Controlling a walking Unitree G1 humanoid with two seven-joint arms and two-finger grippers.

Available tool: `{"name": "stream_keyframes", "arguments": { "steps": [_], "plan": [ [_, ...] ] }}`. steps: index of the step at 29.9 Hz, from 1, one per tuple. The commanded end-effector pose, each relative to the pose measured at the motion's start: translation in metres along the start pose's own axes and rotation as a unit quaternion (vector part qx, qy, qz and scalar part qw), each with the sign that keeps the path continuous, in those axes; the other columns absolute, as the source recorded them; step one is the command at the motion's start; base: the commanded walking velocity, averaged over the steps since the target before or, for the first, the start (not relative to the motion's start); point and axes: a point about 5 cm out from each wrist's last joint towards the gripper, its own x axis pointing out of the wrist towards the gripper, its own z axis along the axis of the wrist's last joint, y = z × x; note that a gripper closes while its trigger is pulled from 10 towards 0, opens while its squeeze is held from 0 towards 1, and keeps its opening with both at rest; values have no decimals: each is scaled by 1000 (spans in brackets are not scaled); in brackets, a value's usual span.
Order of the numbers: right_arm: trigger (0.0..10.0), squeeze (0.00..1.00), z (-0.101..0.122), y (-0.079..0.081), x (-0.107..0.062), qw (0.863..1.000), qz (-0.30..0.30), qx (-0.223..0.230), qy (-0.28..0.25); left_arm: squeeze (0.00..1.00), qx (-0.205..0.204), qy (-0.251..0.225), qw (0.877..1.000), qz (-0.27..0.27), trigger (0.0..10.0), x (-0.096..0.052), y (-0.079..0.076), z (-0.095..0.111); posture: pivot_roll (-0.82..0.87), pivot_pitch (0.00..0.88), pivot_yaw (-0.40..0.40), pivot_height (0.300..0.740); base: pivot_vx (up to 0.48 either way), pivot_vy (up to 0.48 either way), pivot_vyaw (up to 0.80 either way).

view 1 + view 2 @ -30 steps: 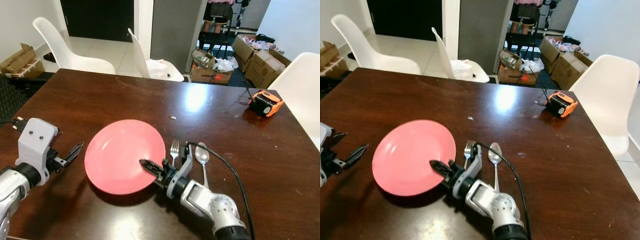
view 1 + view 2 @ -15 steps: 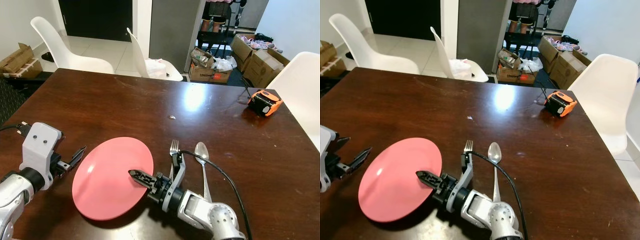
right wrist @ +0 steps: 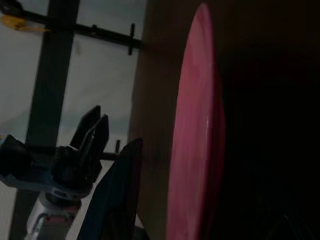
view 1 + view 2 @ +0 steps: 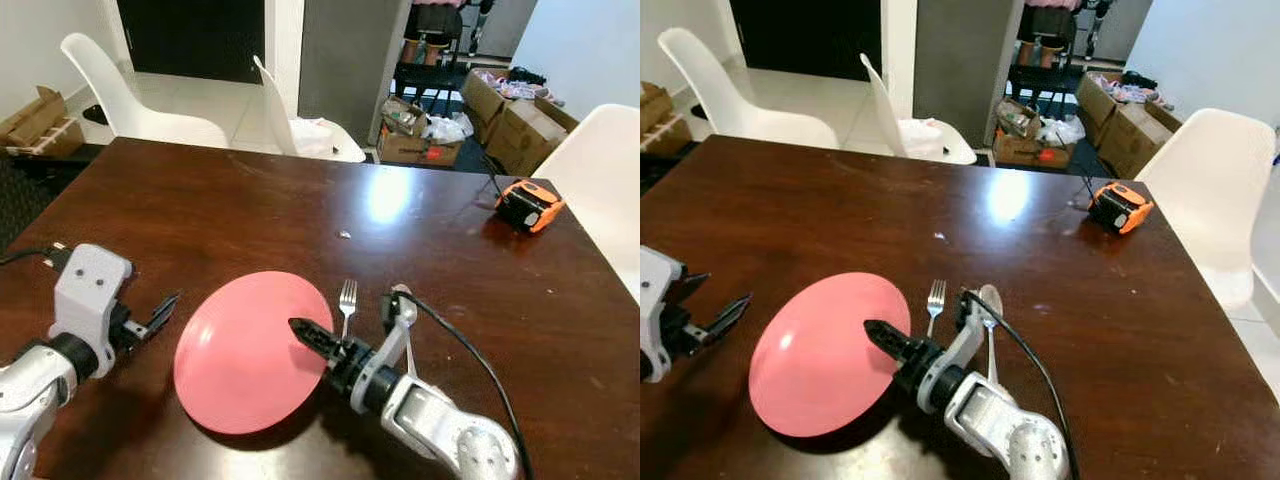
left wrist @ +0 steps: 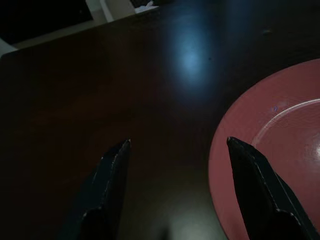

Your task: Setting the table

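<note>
The round pink plastic plate point(image 4: 252, 348) lies on the dark brown wooden table point(image 4: 250, 200), near its front edge, and the right gripper point(image 4: 318, 343) has the plate's right rim between its open black fingers. The silver fork point(image 4: 347, 303) lies just beside that rim, with the silver spoon point(image 4: 990, 305) next to it — partly behind the gripper's cable. The left gripper point(image 4: 158, 312) hovers just off the plate's left edge with its fingers spread wide, holding nothing. The main risk, as I judge it, is a sideways drag: if the right arm slides the plate toward the cutlery, the rim could knock the fork askew. A thin rim hold could also slip — tipping the plate.
</note>
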Motion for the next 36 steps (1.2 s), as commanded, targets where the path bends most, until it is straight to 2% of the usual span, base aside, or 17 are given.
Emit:
{"name": "stream_keyframes", "arguments": {
  "steps": [1,7,9,10,11,12,15,17,22,23,24,25,26,30,32,34,36],
  "plan": [
    [10000,0,-1,3,-14,1000,-11,2,-7,0,-4,8,1000,-4,10000,0,-2,-6,122,227,2,740,0,0,0],
    [10000,0,-4,1,-32,999,-37,-26,1,0,-8,4,1000,-9,10000,5,-6,-7,110,219,4,740,0,0,0],
    [10000,0,2,-4,-39,995,-70,-70,-10,0,-11,0,1000,-10,10000,9,-8,-6,104,216,8,740,0,0,0],
    [10000,0,2,-4,-39,995,-70,-70,-10,0,-11,0,1000,-10,10000,9,-8,-6,104,216,8,740,0,0,0],
    [10000,0,9,-5,-41,991,-76,-107,-28,0,-12,-1,1000,-11,10000,10,-8,-6,103,214,9,740,0,0,0],
    [10000,0,13,-4,-41,992,-63,-104,-29,0,-14,-2,1000,-11,10000,10,-8,-6,99,210,15,740,0,0,0],
    [10000,0,11,-17,-38,991,-95,-88,-17,0,-15,-3,1000,-11,10000,12,-10,-6,104,209,17,740,0,0,0],
    [10000,0,10,-19,-37,992,-100,-82,-14,0,-15,-4,1000,-12,10000,12,-11,-6,106,209,17,740,0,0,0],
    [10000,0,22,-13,-41,987,-96,-121,-41,0,-15,-6,1000,-11,10000,13,-10,-5,112,208,19,740,0,0,0],
    [10000,0,29,-8,-43,982,-84,-155,-62,0,-15,-7,1000,-11,10000,13,-10,-5,111,208,19,740,0,0,0],
    [10000,0,45,6,-46,957,-61,-266,-101,0,-16,-6,1000,-9,10000,14,-10,-5,109,211,22,740,0,0,0],
    [10000,0,52,16,-47,930,-49,-345,-115,0,-17,-6,1000,-8,10000,14,-10,-5,106,211,24,740,0,0,0],
    [10000,0,52,16,-47,930,-49,-345,-115,0,-17,-6,1000,-8,10000,14,-10,-5,106,211,24,740,0,0,0],
    [10000,0,62,33,-42,872,-62,-458,-162,0,-31,13,999,3,10000,18,-12,-9,103,208,34,740,0,0,0],
    [10000,0,64,37,-39,870,-63,-453,-186,0,-48,41,998,23,10000,20,-14,-17,102,205,42,740,0,0,0],
    [10000,0,63,36,-33,864,-74,-453,-209,0,-89,67,992,61,10000,23,-22,-29,99,203,49,740,0,0,0],
    [10000,0,61,29,-26,855,-103,-444,-247,0,-108,83,989,64,10000,23,-40,-36,96,198,55,740,0,0,0]
  ]
}}
